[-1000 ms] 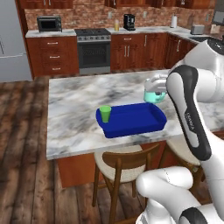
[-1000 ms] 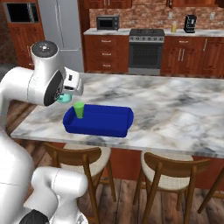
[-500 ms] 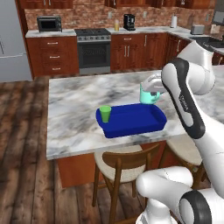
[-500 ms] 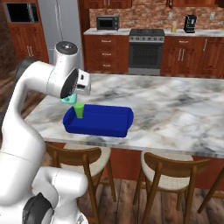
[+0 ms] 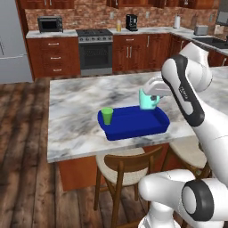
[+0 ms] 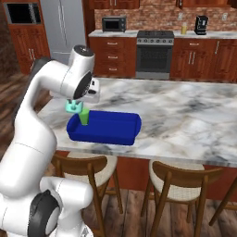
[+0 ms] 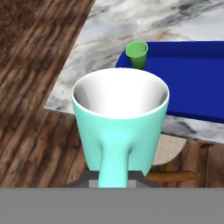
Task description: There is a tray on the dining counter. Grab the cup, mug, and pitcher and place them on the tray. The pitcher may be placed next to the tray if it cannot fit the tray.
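Your end effector (image 5: pixel 150 94) is closed on the handle of the small light teal mug (image 5: pixel 147 99), smooth-walled, glossy, with a white inside. In the hand view the mug (image 7: pixel 119 127) stands upright with its handle toward the camera and its open mouth up; the finger tips themselves show at the bottom, on both sides of the handle. From the left base view the mug hangs above the far long rim of the flat bright blue rectangular tray (image 5: pixel 138 121), not yet resting on it.

Risks, as I judge them. A grip on a thin curved handle alone lets the mug swing or twist; a quick descent could tip it. Should you lower it where it now hangs, its base may land on the tray's low raised rim and not on the floor of the tray, and it would rock or slide off when let go. The small bright green tapered cup (image 5: pixel 107 116), handleless and light, stands upright inside the tray at its left end; in the right base view the mug (image 6: pixel 72 106) appears close beside the cup (image 6: pixel 84 115), so a sideways drift could knock it over.

The tray rests on the grey-white veined marble bench (image 5: pixel 75 113), a hard, slick top near whose front edge the tray lies.
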You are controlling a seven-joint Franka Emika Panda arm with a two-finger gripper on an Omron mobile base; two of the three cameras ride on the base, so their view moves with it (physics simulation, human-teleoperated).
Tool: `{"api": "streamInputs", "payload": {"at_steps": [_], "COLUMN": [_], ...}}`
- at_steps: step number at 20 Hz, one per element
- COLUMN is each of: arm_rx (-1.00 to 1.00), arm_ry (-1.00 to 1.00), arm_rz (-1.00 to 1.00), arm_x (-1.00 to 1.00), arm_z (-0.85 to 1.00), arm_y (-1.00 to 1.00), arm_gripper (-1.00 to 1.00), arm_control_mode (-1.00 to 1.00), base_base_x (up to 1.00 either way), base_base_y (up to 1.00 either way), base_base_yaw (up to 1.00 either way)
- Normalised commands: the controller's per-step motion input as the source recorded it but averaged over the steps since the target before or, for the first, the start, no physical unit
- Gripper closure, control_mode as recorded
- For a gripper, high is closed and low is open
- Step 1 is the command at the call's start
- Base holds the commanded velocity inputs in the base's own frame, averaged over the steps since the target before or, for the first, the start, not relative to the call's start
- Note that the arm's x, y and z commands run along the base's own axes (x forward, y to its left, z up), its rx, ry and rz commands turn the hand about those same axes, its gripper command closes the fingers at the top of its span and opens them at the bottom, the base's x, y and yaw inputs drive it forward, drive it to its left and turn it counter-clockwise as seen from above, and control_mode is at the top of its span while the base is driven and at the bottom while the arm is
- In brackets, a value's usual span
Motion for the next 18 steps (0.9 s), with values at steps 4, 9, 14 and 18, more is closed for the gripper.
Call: {"api": "streamInputs", "payload": {"at_steps": [4, 9, 14, 18], "arm_rx": [0.01, 0.01, 0.01, 0.01], "arm_ry": [0.13, 0.14, 0.13, 0.14], "arm_rz": [0.06, 0.06, 0.06, 0.06], "arm_x": [0.25, 0.31, 0.27, 0.27], "arm_z": [-0.25, -0.22, -0.24, -0.16], "arm_y": [0.00, 0.00, 0.00, 0.00], "arm_gripper": [1.00, 1.00, 1.00, 1.00], "arm_control_mode": [-1.00, -1.00, -1.00, -1.00], "base_base_x": [0.00, 0.00, 0.00, 0.00], "base_base_y": [0.00, 0.00, 0.00, 0.00], "base_base_yaw": [0.00, 0.00, 0.00, 0.00]}}
